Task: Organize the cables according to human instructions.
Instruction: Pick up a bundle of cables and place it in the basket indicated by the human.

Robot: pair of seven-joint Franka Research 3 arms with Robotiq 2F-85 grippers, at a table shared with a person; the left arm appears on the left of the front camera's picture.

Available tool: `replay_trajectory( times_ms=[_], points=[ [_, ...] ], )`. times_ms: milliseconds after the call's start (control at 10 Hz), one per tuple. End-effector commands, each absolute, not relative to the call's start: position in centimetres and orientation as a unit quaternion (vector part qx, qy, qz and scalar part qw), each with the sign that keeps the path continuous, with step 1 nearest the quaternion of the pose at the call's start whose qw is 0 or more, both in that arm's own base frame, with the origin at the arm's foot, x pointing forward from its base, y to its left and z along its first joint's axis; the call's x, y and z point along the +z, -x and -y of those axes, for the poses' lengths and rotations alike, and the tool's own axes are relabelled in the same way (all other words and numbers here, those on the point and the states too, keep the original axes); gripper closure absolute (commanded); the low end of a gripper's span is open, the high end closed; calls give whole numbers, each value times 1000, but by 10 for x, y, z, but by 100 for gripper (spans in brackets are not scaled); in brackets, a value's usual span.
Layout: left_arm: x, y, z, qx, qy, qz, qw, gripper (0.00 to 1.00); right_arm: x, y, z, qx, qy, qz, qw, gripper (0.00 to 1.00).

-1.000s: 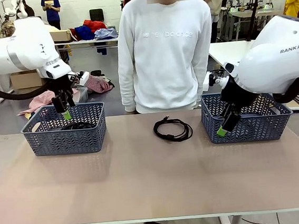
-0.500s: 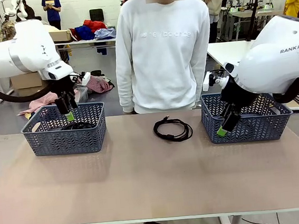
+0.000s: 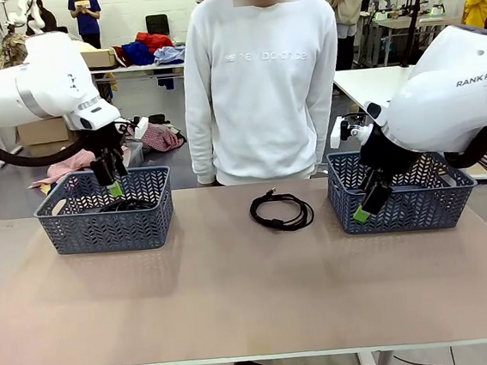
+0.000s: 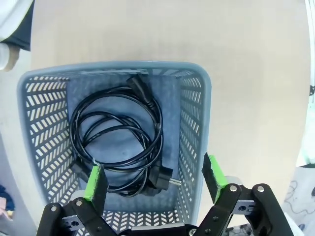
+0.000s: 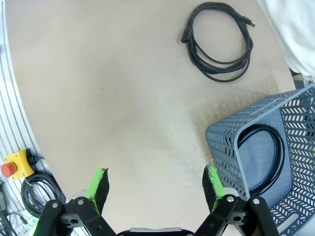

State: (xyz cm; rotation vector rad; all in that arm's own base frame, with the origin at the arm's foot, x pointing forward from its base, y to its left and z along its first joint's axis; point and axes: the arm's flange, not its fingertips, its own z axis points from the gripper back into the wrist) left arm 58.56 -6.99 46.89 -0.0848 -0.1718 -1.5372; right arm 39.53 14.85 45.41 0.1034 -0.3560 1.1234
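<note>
One black cable (image 3: 281, 211) lies coiled on the table in the middle near the far edge, and it appears again as a cable (image 5: 219, 73) in the right wrist view. A second coiled cable (image 4: 115, 142) with plug ends rests in the left grey basket (image 3: 106, 220). My left gripper (image 3: 110, 178) hangs open just above that basket, its jaws (image 4: 155, 179) empty. A third cable (image 5: 281, 152) curls inside the right basket (image 3: 410, 205). My right gripper (image 3: 368, 202) is open and empty, held well above the table in front of that basket's left part, over bare table (image 5: 155, 187).
A person in a white sweatshirt (image 3: 259, 77) stands at the table's far edge between the baskets, hands out of sight. The near half of the tabletop (image 3: 238, 304) is bare. A yellow stop button (image 5: 12, 164) sits beyond the table edge.
My left gripper has drifted slightly right over the left basket. The person has shifted a little to the left. The right arm and the cables have not moved.
</note>
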Motion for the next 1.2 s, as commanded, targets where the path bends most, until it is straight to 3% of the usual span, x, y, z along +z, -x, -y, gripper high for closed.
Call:
replay_trajectory(
  times_ms=[0,300,700,1100],
  points=[
    [468,-585,70,-694,39,77,715,0,455,-395,-149,526,-47,170,832,0],
    [475,-560,99,-642,63,142,751,0,455,-395,-149,526,-47,170,832,0],
    [468,-508,146,-638,128,170,740,0,455,-395,-149,526,-47,170,832,0],
    [455,-464,172,-623,140,180,748,0,455,-395,-149,526,-47,170,832,0]
  ],
)
